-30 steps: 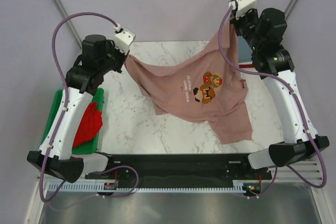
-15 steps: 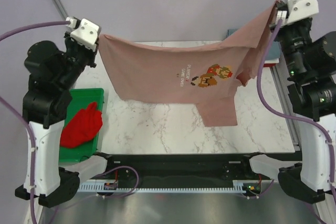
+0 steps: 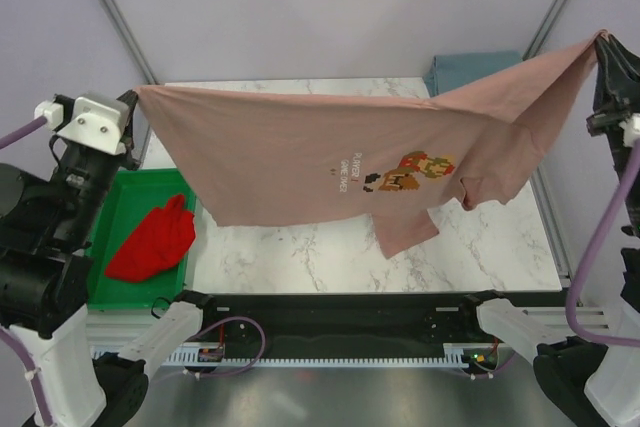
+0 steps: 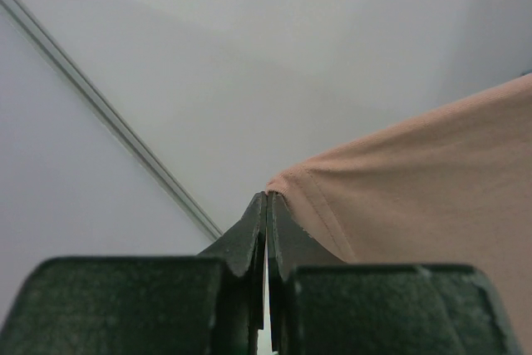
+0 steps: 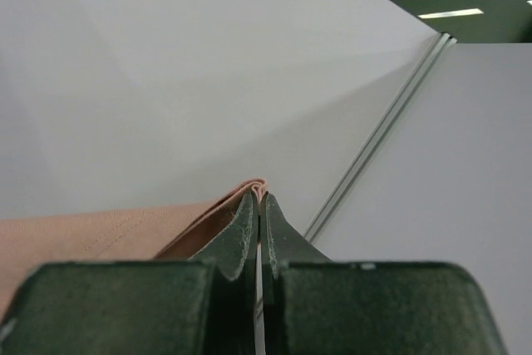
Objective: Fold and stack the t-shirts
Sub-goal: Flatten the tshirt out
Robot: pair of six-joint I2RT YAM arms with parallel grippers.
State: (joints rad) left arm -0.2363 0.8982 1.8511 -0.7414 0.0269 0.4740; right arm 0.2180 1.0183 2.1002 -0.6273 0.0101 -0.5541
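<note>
The dusty-pink t-shirt [image 3: 330, 147] with a pixel-character print hangs stretched in the air above the table, held at two corners. My left gripper [image 3: 137, 95] is shut on its left corner, seen as pink cloth [image 4: 399, 197] pinched at the tips of the left gripper [image 4: 267, 194]. My right gripper [image 3: 603, 37] is shut on the right corner, high at the right edge; a pink fold [image 5: 125, 230] runs into the right gripper [image 5: 259, 194]. One sleeve [image 3: 410, 232] droops toward the table. A bright red t-shirt [image 3: 152, 242] lies crumpled in the tray. A grey-blue t-shirt [image 3: 470, 69] lies folded at the far right.
The green plastic tray [image 3: 125, 292] sits at the table's left side, by the left arm. The white marble table [image 3: 480, 247] shows below the hanging shirt. Grey walls with metal posts [image 3: 110, 7] enclose the cell.
Both arms have swung outward and up, pulling the pink shirt off the table and stretching it wide between them. The grey-blue shirt at the far right has come into view.
</note>
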